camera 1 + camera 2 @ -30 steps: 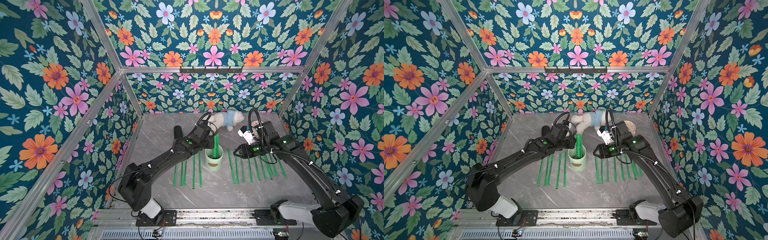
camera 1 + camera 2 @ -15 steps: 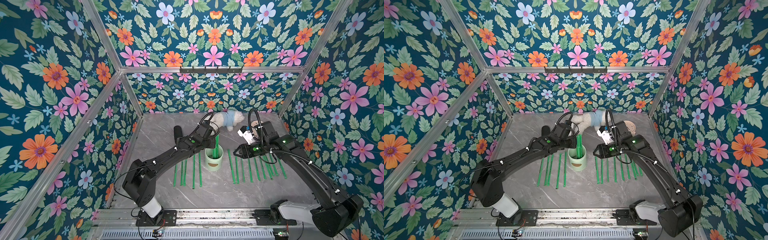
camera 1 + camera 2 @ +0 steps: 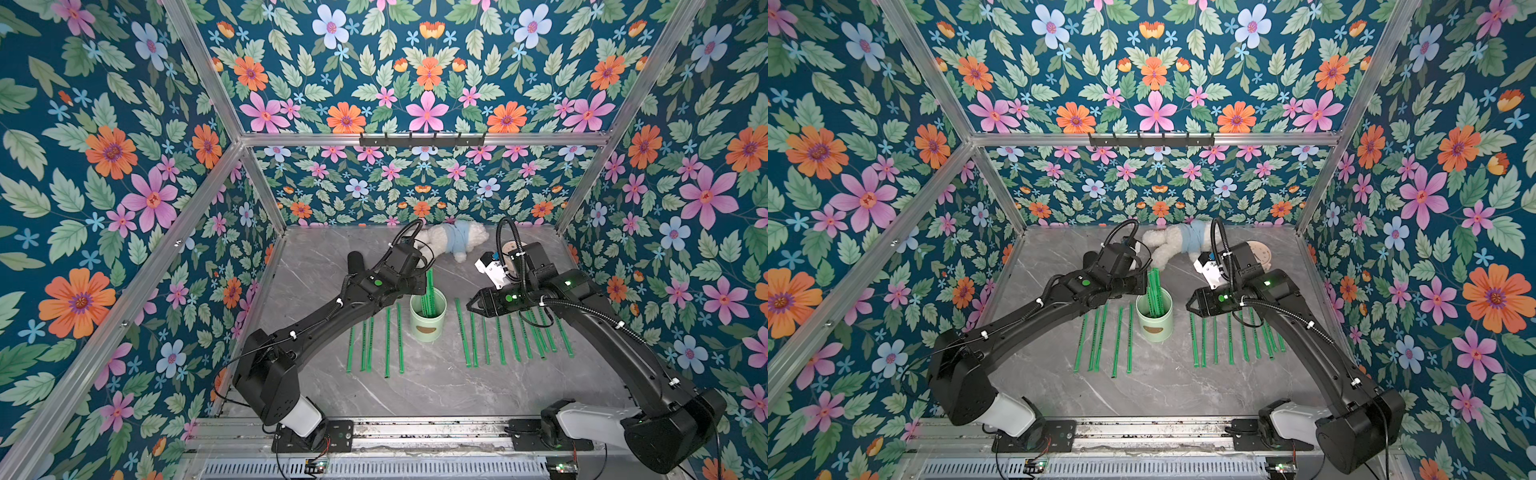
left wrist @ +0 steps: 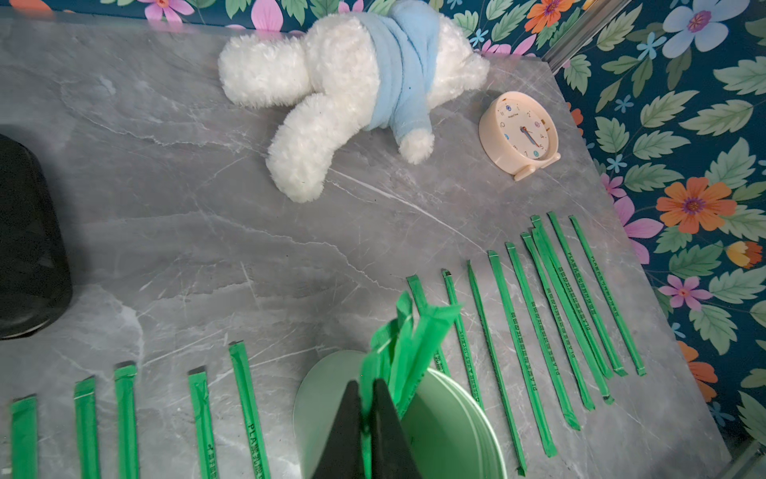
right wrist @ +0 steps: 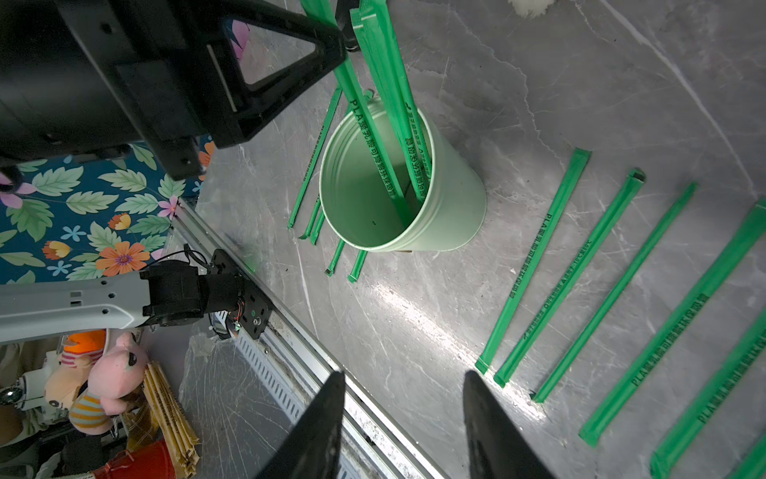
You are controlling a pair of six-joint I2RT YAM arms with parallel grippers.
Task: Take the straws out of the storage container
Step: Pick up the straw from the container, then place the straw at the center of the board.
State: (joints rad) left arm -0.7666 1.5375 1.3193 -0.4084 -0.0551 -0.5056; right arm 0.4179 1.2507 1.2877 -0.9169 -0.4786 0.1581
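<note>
The left gripper [image 4: 364, 390] is pinched together on one of the few straws [image 4: 414, 331] standing in the cup [image 3: 432, 318], just above its rim, while the right gripper [image 5: 402, 375], jaws apart and empty, hangs beside the cup over more straws lying in a row on the table [image 3: 415, 386].

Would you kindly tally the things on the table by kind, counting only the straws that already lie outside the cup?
Straws lying flat: 15
Cup: 1
Plush toy: 1
Clock: 1
Black cylinder: 1
Total: 19
The straws inside the cup are too bunched to count.
</note>
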